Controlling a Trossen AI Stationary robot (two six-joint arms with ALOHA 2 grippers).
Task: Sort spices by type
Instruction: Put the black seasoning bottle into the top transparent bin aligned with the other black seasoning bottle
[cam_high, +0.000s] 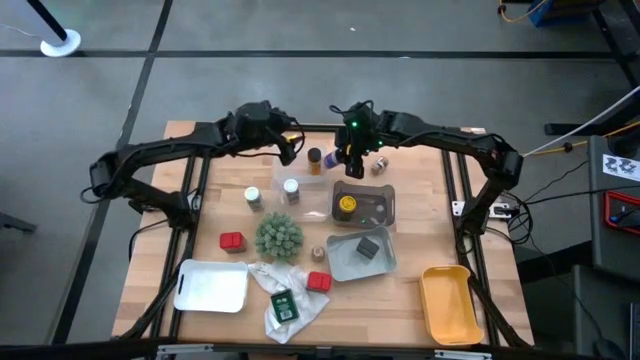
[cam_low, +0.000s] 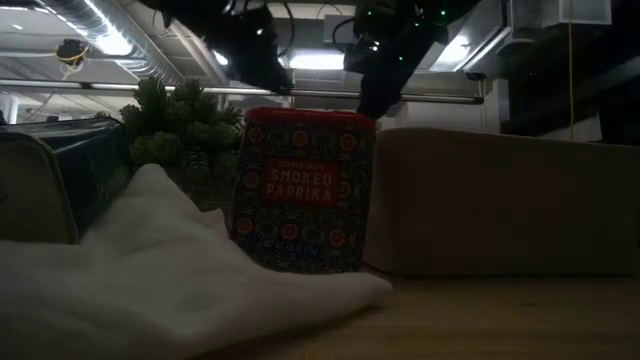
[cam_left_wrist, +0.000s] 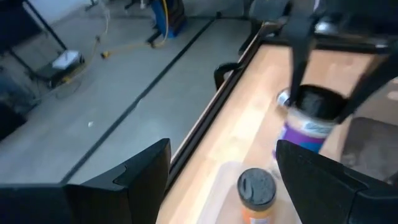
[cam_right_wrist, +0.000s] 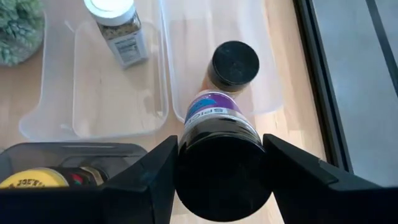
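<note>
Two dark arms w/ black jointed links, cables trailing along them. Right gripper (cam_high: 352, 158) is showing a green light at the wrist; fingers (cam_right_wrist: 298, 180) are looking flat, matte black, wedge-shaped. Left gripper's fingers matching.

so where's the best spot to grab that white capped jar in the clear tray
Probably by its white cap or just under it, from straight above. The white-capped jar stands upright in the clear tray, whose walls could hinder a side approach. The right gripper is shut on the purple-label jar, so the open left gripper suits.
</note>
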